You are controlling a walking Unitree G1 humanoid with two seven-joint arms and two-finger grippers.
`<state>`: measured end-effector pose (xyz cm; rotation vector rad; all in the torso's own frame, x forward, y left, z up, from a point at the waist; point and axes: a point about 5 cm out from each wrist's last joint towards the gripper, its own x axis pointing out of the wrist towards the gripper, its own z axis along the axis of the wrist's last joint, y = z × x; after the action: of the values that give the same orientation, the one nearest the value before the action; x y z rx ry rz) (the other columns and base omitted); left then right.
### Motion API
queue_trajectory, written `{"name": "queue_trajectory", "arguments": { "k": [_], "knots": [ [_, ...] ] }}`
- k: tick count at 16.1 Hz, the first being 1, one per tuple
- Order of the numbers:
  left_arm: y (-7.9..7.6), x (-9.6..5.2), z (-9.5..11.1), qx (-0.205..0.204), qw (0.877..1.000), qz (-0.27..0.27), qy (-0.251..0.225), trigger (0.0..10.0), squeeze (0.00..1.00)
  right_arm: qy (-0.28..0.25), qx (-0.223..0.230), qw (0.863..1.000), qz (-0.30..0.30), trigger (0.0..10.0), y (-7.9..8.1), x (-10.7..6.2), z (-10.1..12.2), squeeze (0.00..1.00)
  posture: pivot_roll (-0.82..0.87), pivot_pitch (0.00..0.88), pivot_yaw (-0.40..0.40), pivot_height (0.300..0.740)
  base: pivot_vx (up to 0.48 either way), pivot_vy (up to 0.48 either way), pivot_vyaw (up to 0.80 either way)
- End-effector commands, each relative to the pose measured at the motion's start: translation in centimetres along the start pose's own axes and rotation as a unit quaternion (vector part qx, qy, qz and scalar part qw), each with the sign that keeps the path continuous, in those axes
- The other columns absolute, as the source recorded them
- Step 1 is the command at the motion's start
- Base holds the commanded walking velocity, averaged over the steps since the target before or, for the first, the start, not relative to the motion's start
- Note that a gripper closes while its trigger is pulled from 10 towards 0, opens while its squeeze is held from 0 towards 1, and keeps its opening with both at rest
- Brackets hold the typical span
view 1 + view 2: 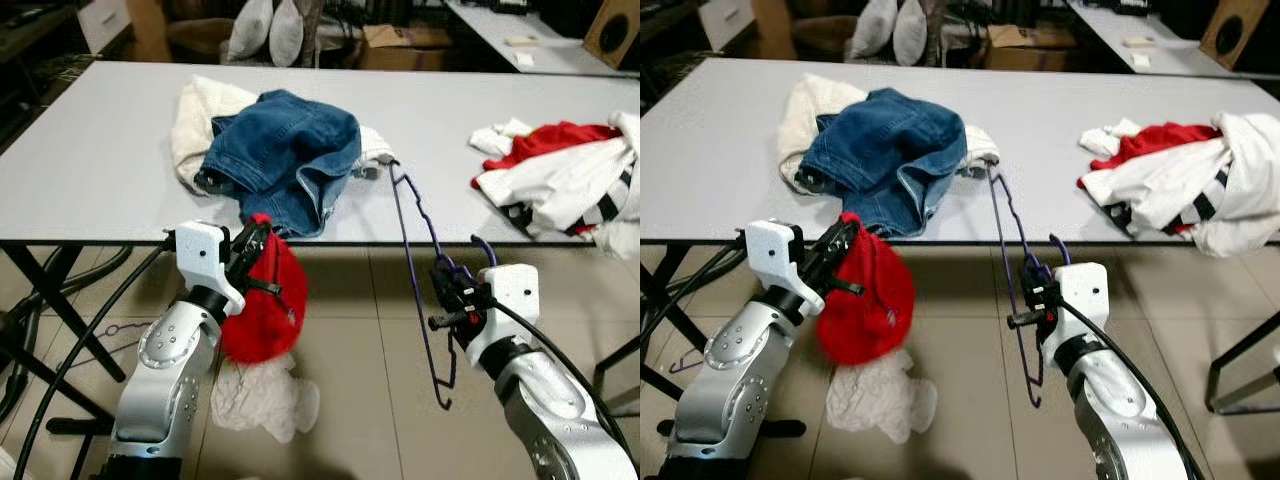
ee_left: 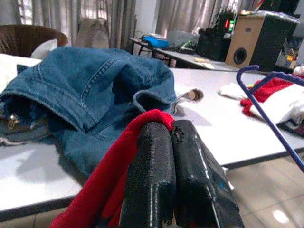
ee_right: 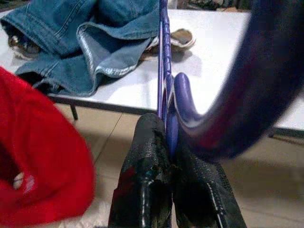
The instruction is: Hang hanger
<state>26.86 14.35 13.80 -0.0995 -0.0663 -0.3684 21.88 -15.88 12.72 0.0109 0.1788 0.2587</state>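
Left eye view had my left gripper [image 1: 255, 238] raised just below the near edge of the white table [image 1: 90, 170], its fingers clenched on a fold of a red garment [image 1: 262, 305] that hung down in front of my forearm. Under it a pale cloth [image 1: 258, 397] lay crumpled on the tiled floor. On the table above, blue jeans [image 1: 285, 155] were heaped over a cream garment [image 1: 200, 115], one corner reaching almost to the edge, just beside the red cloth I held.

Further right, the purple hanger [image 1: 415, 260] ran aslant from the tabletop near the jeans down past the edge toward the floor. My right gripper [image 1: 455, 295] was closed on it near its neck, the hook curling up just above my fingers; in the right wrist view the wire sat pinched between both pads [image 3: 142, 180]. At the far right of the table lay a heap of red and white clothes [image 1: 570, 175].

To do this step well, I judged I should keep both grips firm, bring the red garment across to the hanger, and feed one wire shoulder into its opening without dragging the jeans off the table. The hanger's upper end seemed to rest near the denim, so I would lift it free first.
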Motion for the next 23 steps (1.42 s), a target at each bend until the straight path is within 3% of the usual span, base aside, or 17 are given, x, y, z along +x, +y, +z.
{"name": "queue_trajectory", "arguments": {
  "k": [1, 7, 10, 11, 13, 14, 15, 16, 18, 20, 21, 22, 23],
  "knots": [
    [-0.2, 0.4, 1.2, 0.008, 1.000, -0.002, -0.028, 10.0, 0.00, -0.015, -0.002, 1.000, -0.005, 10.0, -0.5, 0.0, 0.6, 0.00, -0.01, 0.000, -0.019, 0.740, 0.401, 0.000, 0.00],
    [0.0, 2.2, 6.1, 0.021, 0.994, -0.036, -0.102, 10.0, 0.00, -0.055, 0.004, 0.998, 0.020, 10.0, 0.0, 0.7, 1.9, 0.00, 0.01, 0.000, -0.025, 0.740, 0.407, 0.000, 0.00],
    [-1.0, 6.2, 10.8, 0.016, 0.981, -0.096, -0.167, 10.0, 0.00, -0.073, 0.017, 0.997, 0.017, 10.0, 0.0, 1.1, 2.4, 0.00, 0.03, 0.000, -0.035, 0.740, 0.420, 0.000, 0.00],
    [-1.0, 8.0, 13.2, 0.019, 0.973, -0.113, -0.198, 10.0, 0.00, -0.076, 0.018, 0.997, 0.019, 10.0, 0.1, 1.3, 2.6, 0.00, 0.03, 0.000, -0.041, 0.740, 0.428, 0.000, 0.00],
    [0.4, 11.5, 21.4, 0.046, 0.950, -0.105, -0.290, 10.0, 0.00, -0.082, 0.015, 0.996, 0.024, 10.0, 0.2, 1.8, 2.9, 0.00, 0.03, 0.000, -0.039, 0.740, 0.439, 0.000, 0.00],
    [2.0, 11.9, 27.3, 0.032, 0.933, -0.060, -0.354, 10.0, 0.00, -0.085, 0.012, 0.996, 0.027, 10.0, 0.2, 2.0, 3.0, 0.00, 0.02, 0.000, -0.023, 0.740, 0.386, 0.000, 0.00],
    [3.9, 11.7, 29.6, 0.011, 0.927, -0.012, -0.375, 10.0, 0.00, -0.088, 0.009, 0.996, 0.021, 10.0, 0.0, 1.9, 3.1, 0.00, 0.02, 0.000, -0.013, 0.740, 0.360, 0.000, 0.00],
    [5.0, 12.0, 28.7, 0.026, 0.937, 0.018, -0.348, 10.0, 0.00, -0.090, 0.009, 0.996, 0.018, 10.0, -0.1, 1.9, 3.1, 0.00, 0.01, 0.000, -0.003, 0.740, 0.341, 0.000, 0.00],
    [7.3, 13.1, 22.7, 0.068, 0.968, 0.062, -0.233, 10.0, 0.00, -0.094, 0.010, 0.995, 0.014, 10.0, 0.1, 1.8, 3.1, 0.00, 0.00, 0.000, 0.008, 0.740, 0.347, 0.000, 0.00],
    [8.5, 13.2, 17.9, 0.099, 0.980, 0.080, -0.151, 10.0, 0.00, -0.094, 0.010, 0.995, 0.013, 10.0, 0.2, 1.7, 3.0, 0.00, -0.01, 0.000, 0.012, 0.740, 0.341, 0.000, 0.00],
    [8.7, 12.4, 9.7, 0.150, 0.988, 0.044, -0.016, 10.0, 0.00, -0.093, 0.007, 0.996, 0.012, 10.0, 0.3, 1.5, 3.0, 0.00, -0.01, 0.000, 0.015, 0.740, 0.000, 0.000, 0.00],
    [8.3, 11.9, 7.7, 0.155, 0.988, 0.015, 0.014, 10.0, 0.00, -0.093, 0.006, 0.996, 0.012, 10.0, 0.3, 1.3, 3.0, 0.00, -0.02, 0.000, 0.016, 0.740, 0.000, 0.000, 0.00],
    [7.9, 11.7, 6.9, 0.154, 0.988, -0.016, 0.022, 10.0, 0.00, -0.093, 0.006, 0.996, 0.011, 10.0, 0.3, 1.3, 3.0, 0.00, -0.02, 0.000, 0.013, 0.740, 0.000, 0.000, 0.00]
  ]
}}
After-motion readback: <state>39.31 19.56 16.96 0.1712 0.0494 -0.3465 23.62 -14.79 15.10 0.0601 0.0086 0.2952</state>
